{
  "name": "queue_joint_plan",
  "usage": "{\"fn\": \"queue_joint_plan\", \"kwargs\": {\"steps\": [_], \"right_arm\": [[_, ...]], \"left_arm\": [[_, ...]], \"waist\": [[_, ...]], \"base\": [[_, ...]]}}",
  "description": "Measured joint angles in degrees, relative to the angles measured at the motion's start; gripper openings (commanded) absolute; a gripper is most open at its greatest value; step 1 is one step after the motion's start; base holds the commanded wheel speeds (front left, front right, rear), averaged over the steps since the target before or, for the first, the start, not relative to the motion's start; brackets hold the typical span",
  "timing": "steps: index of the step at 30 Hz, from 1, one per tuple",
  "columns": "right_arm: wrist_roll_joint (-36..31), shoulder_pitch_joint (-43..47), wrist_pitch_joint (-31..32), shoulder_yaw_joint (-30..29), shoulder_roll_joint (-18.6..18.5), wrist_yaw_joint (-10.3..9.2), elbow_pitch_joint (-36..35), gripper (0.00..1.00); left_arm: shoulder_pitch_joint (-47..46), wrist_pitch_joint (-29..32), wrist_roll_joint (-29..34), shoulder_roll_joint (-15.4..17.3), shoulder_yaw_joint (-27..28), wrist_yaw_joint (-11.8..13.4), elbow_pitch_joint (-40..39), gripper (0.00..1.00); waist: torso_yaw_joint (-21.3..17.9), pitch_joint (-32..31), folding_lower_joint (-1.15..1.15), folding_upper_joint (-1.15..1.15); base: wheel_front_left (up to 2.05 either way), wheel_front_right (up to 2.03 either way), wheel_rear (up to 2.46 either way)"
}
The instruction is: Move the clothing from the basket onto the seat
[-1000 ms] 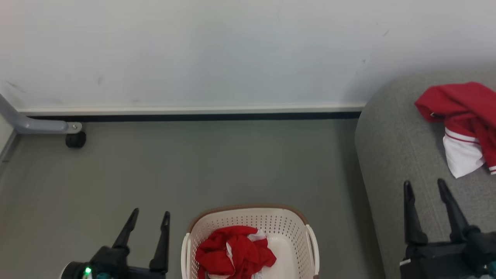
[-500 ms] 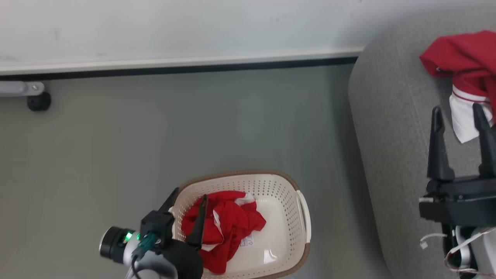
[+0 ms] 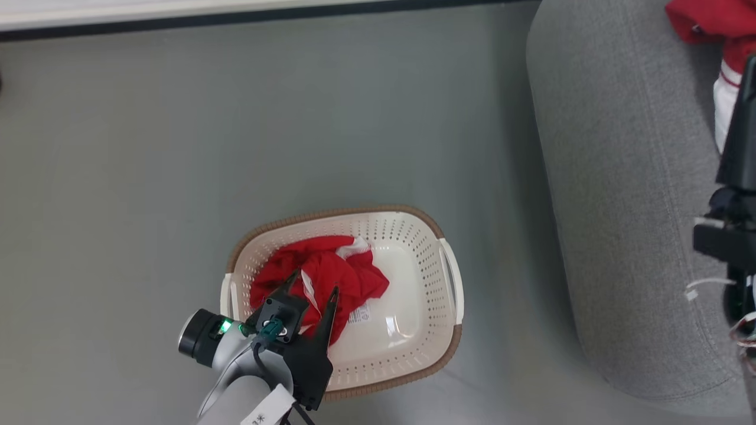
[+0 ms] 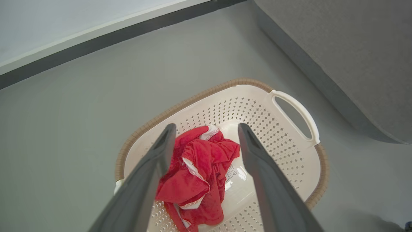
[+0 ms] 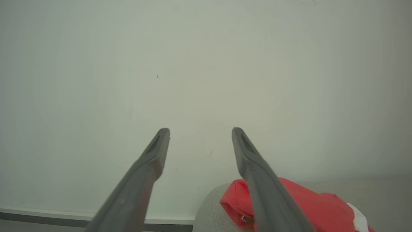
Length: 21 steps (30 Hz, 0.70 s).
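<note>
The cream basket (image 3: 331,211) with a brown rim stands on the grey floor, holding crumpled red clothing (image 3: 331,274) with white trim in its left half. My left gripper (image 3: 314,283) hovers open well above that clothing, its fingers not yet around the heap. In the left wrist view the left gripper (image 4: 206,125) frames the red clothing (image 4: 196,174) inside the basket (image 4: 193,100), without touching it. Another red and white garment (image 3: 717,20) lies on the grey seat (image 3: 620,206) at the right. My right gripper (image 5: 200,130) stands open above the seat (image 5: 209,212), near that garment (image 5: 305,206).
A white wall with a dark baseboard (image 3: 236,15) runs along the far side. Grey floor (image 3: 177,147) lies open left of and beyond the basket. The seat's rounded corner (image 4: 338,48) rises close to the basket's right handle (image 4: 299,112).
The head camera has tilted down. My left gripper has swung from beside the basket to over the clothing inside it. My right gripper has shifted toward the view's right edge, over the seat.
</note>
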Motion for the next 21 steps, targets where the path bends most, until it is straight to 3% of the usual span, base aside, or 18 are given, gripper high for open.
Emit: {"fn": "queue_joint_plan", "kwargs": {"steps": [21], "right_arm": [[-0.01, -7.66, 2.45, -6.47, -3.02, -0.51, -8.34, 1.0]], "left_arm": [[-13.57, 2.05, 3.77, -1.75, -2.98, -0.42, 10.9, 1.0]], "waist": [[-1.35, 15.25, -0.01, 0.0]], "base": [[0.0, 0.0, 0.0]]}}
